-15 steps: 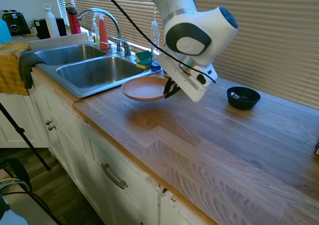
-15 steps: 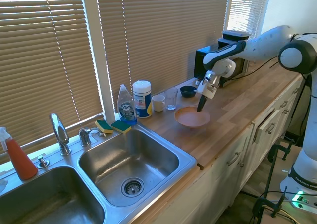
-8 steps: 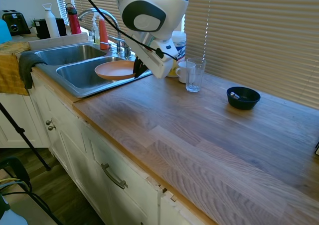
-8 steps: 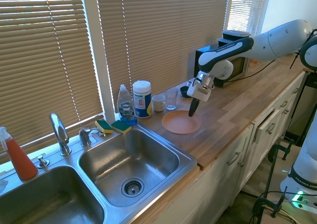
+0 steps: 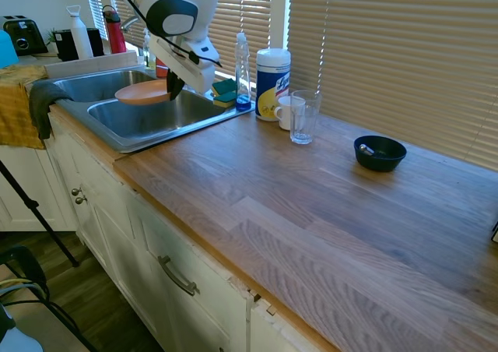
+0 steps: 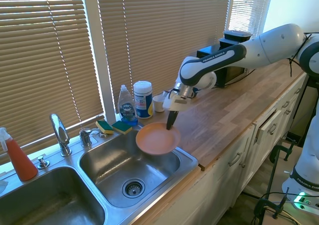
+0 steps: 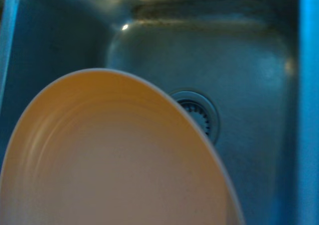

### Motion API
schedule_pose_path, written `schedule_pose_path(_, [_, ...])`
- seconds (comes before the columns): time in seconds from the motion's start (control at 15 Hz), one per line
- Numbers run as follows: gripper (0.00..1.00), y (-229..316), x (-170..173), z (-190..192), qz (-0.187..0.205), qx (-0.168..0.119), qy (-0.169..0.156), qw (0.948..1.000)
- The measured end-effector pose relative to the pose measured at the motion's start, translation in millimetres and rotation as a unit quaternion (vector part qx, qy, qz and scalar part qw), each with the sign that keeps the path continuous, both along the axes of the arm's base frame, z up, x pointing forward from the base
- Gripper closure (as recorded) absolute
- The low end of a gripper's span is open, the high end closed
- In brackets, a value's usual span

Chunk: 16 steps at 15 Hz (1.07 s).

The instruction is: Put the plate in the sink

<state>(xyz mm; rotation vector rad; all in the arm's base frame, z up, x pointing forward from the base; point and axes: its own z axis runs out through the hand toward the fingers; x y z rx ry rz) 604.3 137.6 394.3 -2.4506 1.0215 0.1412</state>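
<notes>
The peach-orange plate (image 5: pixel 143 93) (image 6: pixel 157 138) hangs level in the air over the steel sink (image 5: pixel 156 114) (image 6: pixel 124 163), above the basin nearer the wooden counter. My gripper (image 5: pixel 176 87) (image 6: pixel 171 127) is shut on the plate's rim on its counter side. In the wrist view the plate (image 7: pixel 114 160) fills the lower left, with the basin's drain (image 7: pixel 198 113) showing just past its edge.
A curved faucet (image 6: pixel 60 133), sponges (image 6: pixel 114 127), a dish soap bottle (image 6: pixel 126 105) and a wipes canister (image 6: pixel 143 99) stand behind the sink. A mug (image 5: pixel 285 111), a glass (image 5: pixel 304 117) and a dark blue bowl (image 5: pixel 379 153) sit on the counter.
My arm has carried the plate from above the counter sideways to over the sink basin. The grip on its rim has stayed the same.
</notes>
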Motion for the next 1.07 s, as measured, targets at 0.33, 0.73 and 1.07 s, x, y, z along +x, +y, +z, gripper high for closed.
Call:
schedule_pose_path(0.33, [1.0, 82, 66, -62, 0.007, -0.031, 0.014, 0.9994])
schedule_pose_path(0.73, [1.0, 104, 105, -143, -0.004, -0.061, 0.039, 0.9974])
schedule_pose_path(1.07, [0.0, 110, 110, -154, -0.005, -0.065, 0.048, 0.9967])
